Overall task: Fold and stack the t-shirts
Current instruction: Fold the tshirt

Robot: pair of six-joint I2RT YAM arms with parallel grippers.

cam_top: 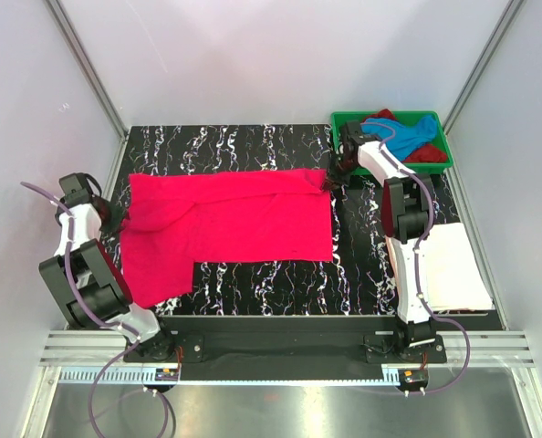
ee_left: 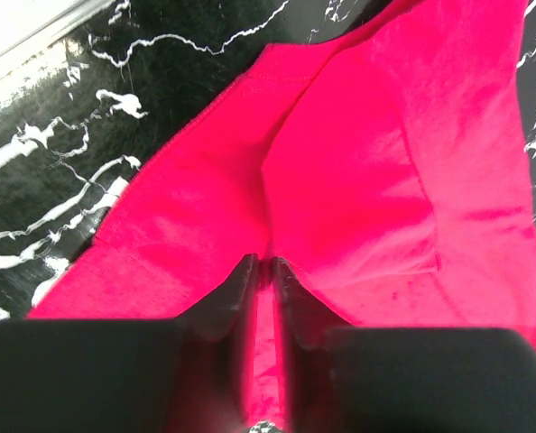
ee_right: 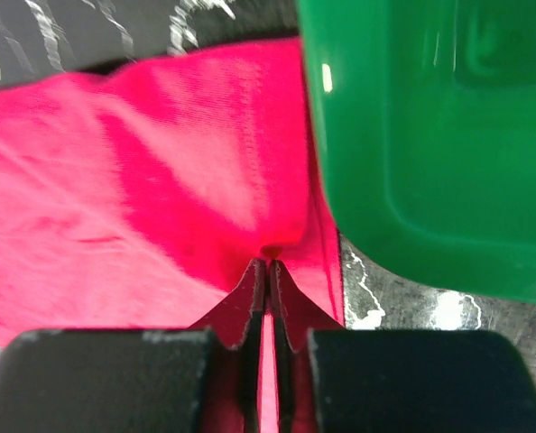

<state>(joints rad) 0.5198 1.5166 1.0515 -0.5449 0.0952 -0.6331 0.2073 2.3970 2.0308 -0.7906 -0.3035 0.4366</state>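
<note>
The hot pink t-shirt [cam_top: 225, 224] lies spread across the black marbled table, its left part folded down toward the near edge. My left gripper [cam_top: 116, 214] is raised at the shirt's left edge. In its wrist view the fingers [ee_left: 266, 263] stand narrowly parted, with pink cloth [ee_left: 358, 162] creased between and beyond the tips. My right gripper [cam_top: 330, 178] is at the shirt's far right corner, shut [ee_right: 268, 263] on a pucker of pink cloth [ee_right: 115, 180]. A sky blue t-shirt [cam_top: 412, 135] and a dark red t-shirt [cam_top: 431, 153] lie bunched in the tray. A folded white t-shirt [cam_top: 453, 265] rests at the right.
The green plastic tray [cam_top: 344, 119] stands at the far right corner, its wall [ee_right: 430, 135] right beside my right gripper. Pale enclosure walls rise on the left, the right and the far side. The arm bases and a metal rail run along the near edge.
</note>
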